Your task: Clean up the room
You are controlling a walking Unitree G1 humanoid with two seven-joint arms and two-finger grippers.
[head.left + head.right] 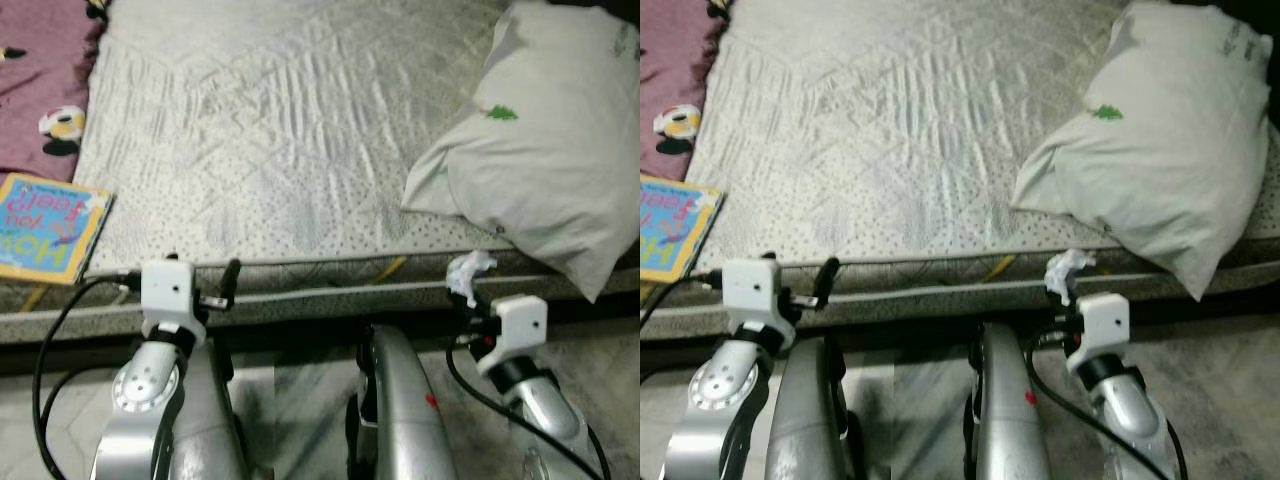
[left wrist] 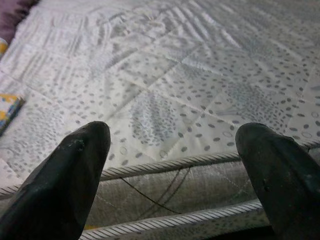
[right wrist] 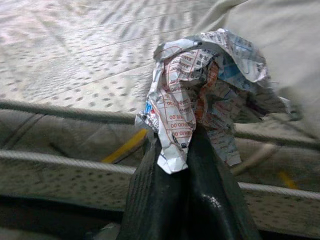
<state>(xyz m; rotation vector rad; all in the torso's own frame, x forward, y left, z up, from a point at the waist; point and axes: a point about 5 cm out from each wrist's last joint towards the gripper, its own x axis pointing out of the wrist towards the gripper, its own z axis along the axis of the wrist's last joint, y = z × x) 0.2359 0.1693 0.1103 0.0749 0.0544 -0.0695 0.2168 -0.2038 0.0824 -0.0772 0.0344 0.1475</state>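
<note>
Bed (image 1: 300, 130) spans most of the head view, quilted cover, edge running across just ahead of both arms. Pillow (image 1: 550, 140) sits on the bed's right side, overhanging the edge slightly; book (image 1: 45, 225) lies at the left edge, on the left arm's side, with a purple blanket (image 1: 40, 90) behind it. Right gripper (image 3: 187, 150) is at the bed edge just below the pillow's near corner, fingers pressed together, pinching a crumpled paper (image 3: 200, 90); paper sticks up above the fingertips, off the mattress, already in hand. So the trash isn't ahead of the hand, it's in it: next move is probably carrying it away from the bed to a bin. Left gripper (image 2: 175, 165) hovers at the bed edge, fingers spread, holding nothing; it's the nearer arm for the book.
</note>
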